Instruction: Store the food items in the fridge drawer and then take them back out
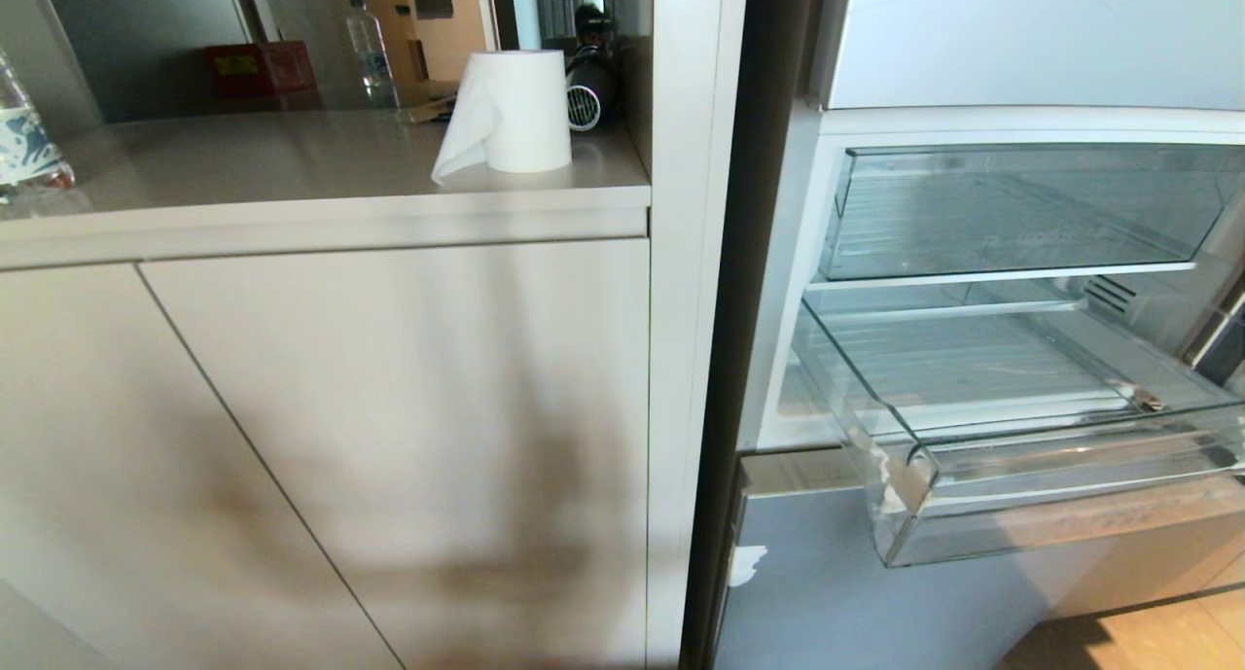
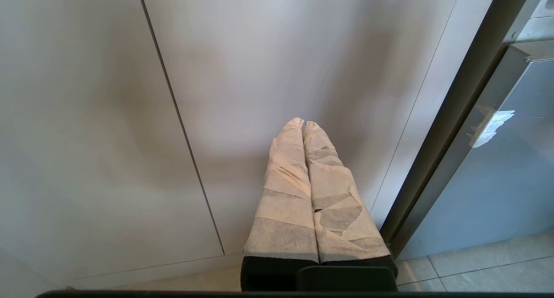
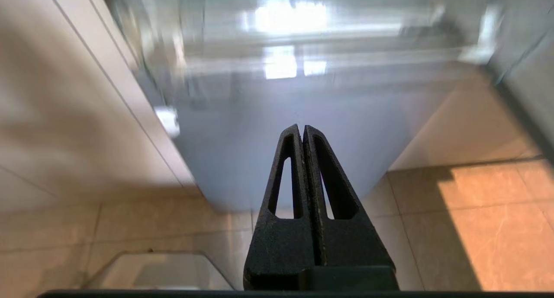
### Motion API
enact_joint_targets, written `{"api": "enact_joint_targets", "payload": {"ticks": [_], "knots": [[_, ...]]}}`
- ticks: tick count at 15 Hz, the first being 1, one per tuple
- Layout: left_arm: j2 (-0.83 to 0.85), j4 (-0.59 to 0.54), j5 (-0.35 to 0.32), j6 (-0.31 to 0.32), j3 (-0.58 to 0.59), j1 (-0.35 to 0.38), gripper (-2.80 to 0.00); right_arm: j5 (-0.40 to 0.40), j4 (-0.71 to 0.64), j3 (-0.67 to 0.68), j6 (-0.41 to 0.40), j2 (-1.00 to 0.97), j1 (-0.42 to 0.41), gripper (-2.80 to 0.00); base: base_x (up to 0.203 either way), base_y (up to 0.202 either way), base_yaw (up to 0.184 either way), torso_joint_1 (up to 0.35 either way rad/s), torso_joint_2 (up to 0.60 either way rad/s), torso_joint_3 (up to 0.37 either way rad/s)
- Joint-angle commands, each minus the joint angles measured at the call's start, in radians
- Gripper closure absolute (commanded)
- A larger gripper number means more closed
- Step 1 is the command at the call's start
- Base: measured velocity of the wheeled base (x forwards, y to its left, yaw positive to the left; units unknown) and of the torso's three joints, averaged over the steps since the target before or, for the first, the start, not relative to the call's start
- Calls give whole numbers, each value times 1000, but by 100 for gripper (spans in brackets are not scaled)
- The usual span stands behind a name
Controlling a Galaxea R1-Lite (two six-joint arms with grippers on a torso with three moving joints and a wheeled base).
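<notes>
Our drawer pulled out, nothing in it. Our right gripper pressed together, low before fridge. Left gripper pressed together too, facing cabinet.

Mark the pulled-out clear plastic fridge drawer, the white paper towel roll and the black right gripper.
Clear plastic fridge drawer [image 1: 1070, 495], head view, thick front lip.
White paper towel roll [image 1: 525, 111], head view, side of roll.
Black right gripper [image 3: 302, 129], right wrist view, closed fingertips.

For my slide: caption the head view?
Empty fridge drawer pulled out beside a counter holding a paper towel roll.
</notes>
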State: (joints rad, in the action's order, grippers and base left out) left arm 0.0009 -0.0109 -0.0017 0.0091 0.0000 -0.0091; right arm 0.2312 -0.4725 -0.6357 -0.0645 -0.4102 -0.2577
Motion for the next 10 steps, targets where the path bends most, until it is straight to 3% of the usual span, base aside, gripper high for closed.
{"api": "enact_joint_targets", "payload": {"ticks": [1,5,7,10], "knots": [[-1,0,0,-1,0,0,0,-2,33,151,-3,118,0,0,0,0,0,0,0,0],[1,0,0,0,0,0,0,-66,355,524,-86,129,51,0,0,0,0,0,0,0],[1,0,0,-1,0,0,0,-148,522,634,-118,130,104,0,0,0,0,0,0,0],[0,0,0,-1,0,0,0,-165,481,636,-121,130,156,0,0,0,0,0,0,0]]}}
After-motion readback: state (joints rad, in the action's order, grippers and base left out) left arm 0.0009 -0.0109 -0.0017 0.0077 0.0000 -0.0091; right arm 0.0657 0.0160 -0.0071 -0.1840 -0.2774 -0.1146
